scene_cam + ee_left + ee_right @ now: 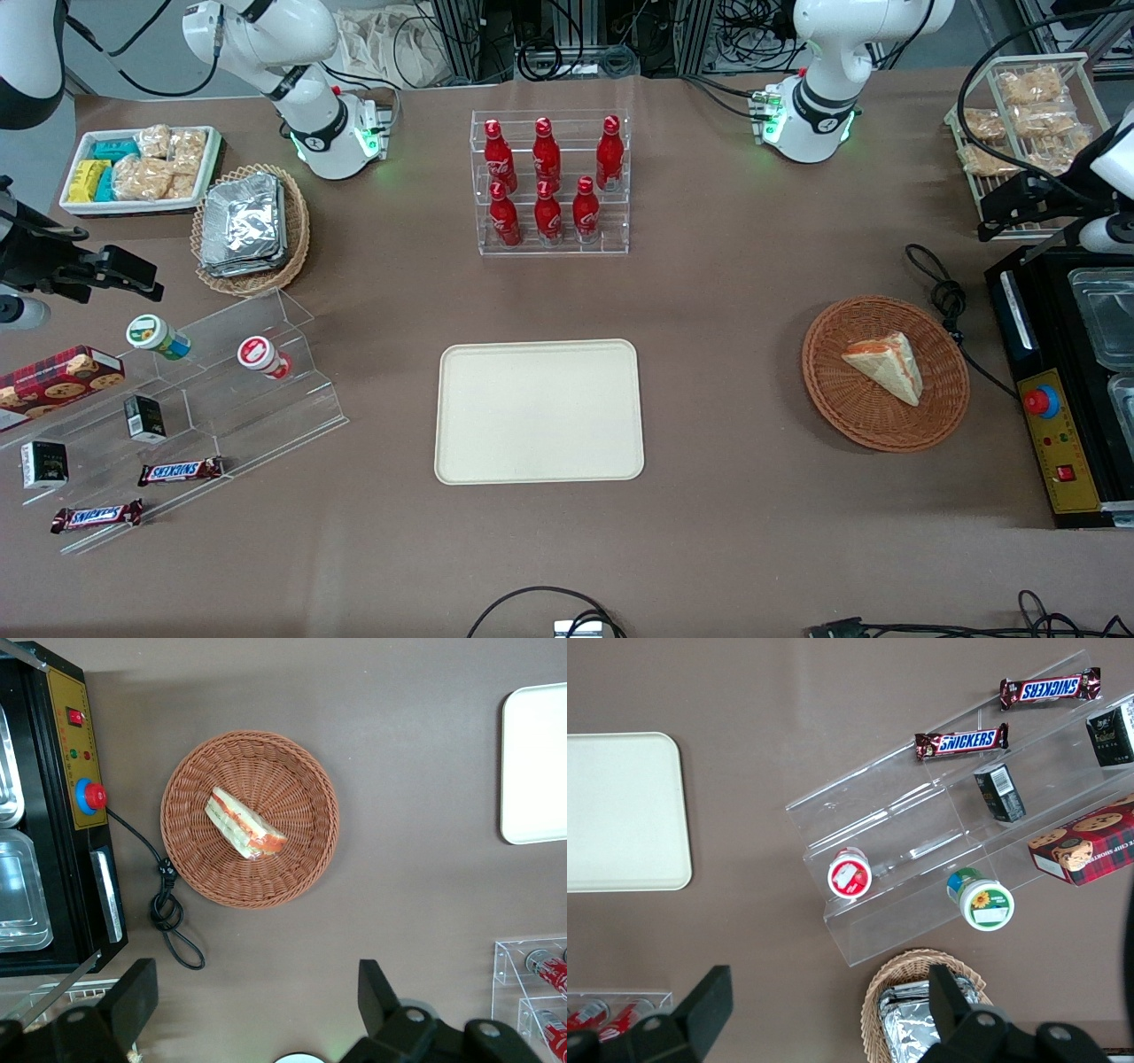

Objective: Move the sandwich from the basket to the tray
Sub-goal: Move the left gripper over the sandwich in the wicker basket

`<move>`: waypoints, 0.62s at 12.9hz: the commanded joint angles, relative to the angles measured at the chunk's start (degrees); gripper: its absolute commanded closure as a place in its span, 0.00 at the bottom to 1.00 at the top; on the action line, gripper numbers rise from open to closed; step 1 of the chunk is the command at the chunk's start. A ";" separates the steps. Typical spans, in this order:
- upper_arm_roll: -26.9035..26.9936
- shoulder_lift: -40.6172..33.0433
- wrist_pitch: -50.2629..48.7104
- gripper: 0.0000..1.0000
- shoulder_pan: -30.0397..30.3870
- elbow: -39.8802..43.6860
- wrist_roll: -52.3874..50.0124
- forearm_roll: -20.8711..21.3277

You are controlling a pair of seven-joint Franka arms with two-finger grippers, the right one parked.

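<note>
Tray sits bare in the middle of the table. Sandwich point(886, 364) lies in basket point(885, 373), toward working arm's end. Gripper point(257, 1005) hangs high above, apart from it, fingers spread, holding nothing. Risk: soft wedge could squash or layers slip w/ off-centre pinch.

Tray point(620, 811) nr Snickers bars point(961, 742)
</note>
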 commanded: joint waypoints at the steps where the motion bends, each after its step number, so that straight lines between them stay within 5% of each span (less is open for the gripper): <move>1: 0.41 0.38 -1.20 0.00 -0.25 1.27 0.08 -0.38; 5: 0.58 2.21 -0.42 0.00 0.88 -0.99 -2.99 0.41; 8: 0.67 1.79 11.67 0.00 0.98 -13.26 -11.76 0.77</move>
